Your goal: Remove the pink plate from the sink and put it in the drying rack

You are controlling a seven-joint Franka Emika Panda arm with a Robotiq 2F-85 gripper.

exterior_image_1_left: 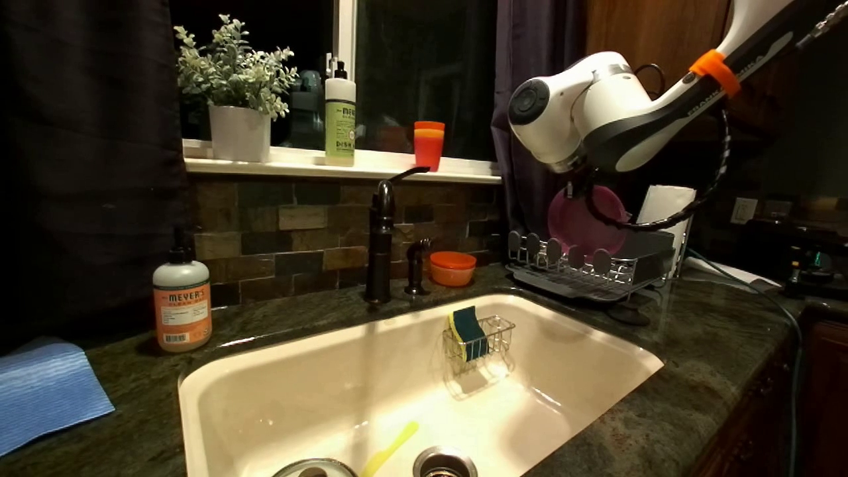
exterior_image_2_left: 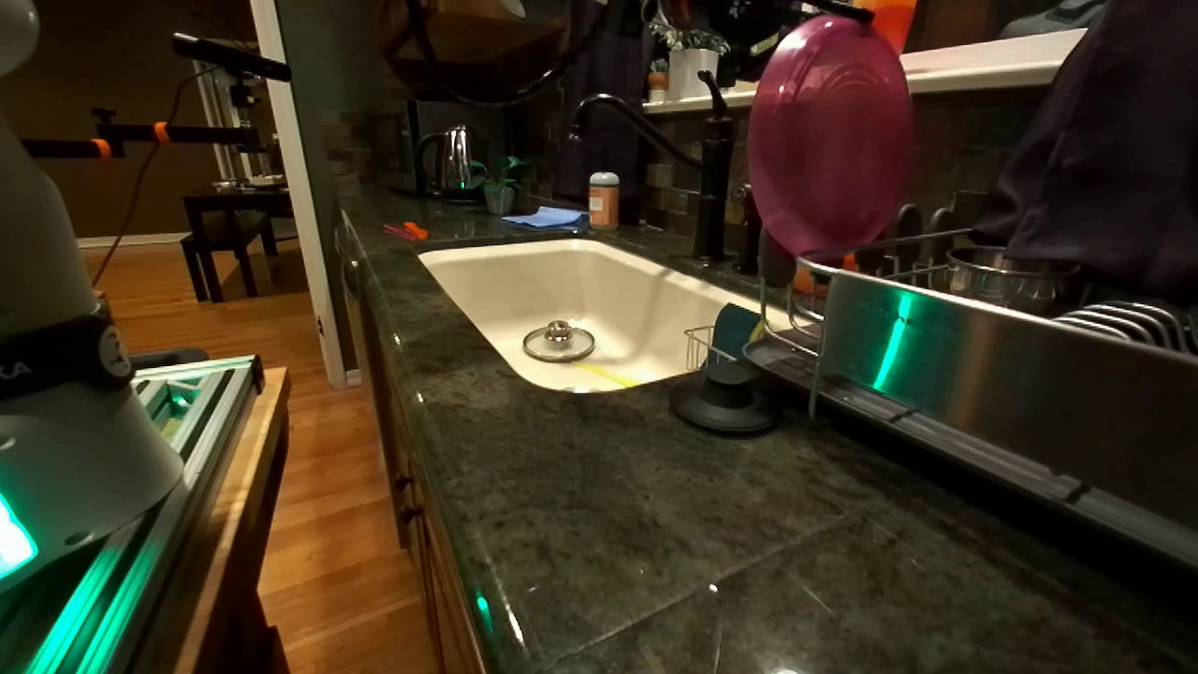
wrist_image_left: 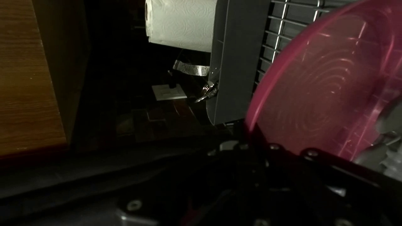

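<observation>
Claw: you are pinching the rim of the pink plate with it — in the wrist view the plate is reaching away toward two o'clock.
Pink plate: you are holding it on edge at the drying rack, outside the sink; in an exterior view it is showing behind oval-tipped prongs. Whether it is touching the drying rack, you cannot tell.
Drying rack: it is sitting on the dark worktop, toward two o'clock from the sink in an exterior view.
Sink: it is holding a glass lid, a slim yellow-green item and a wire caddy — a sponge is leaning there.
</observation>
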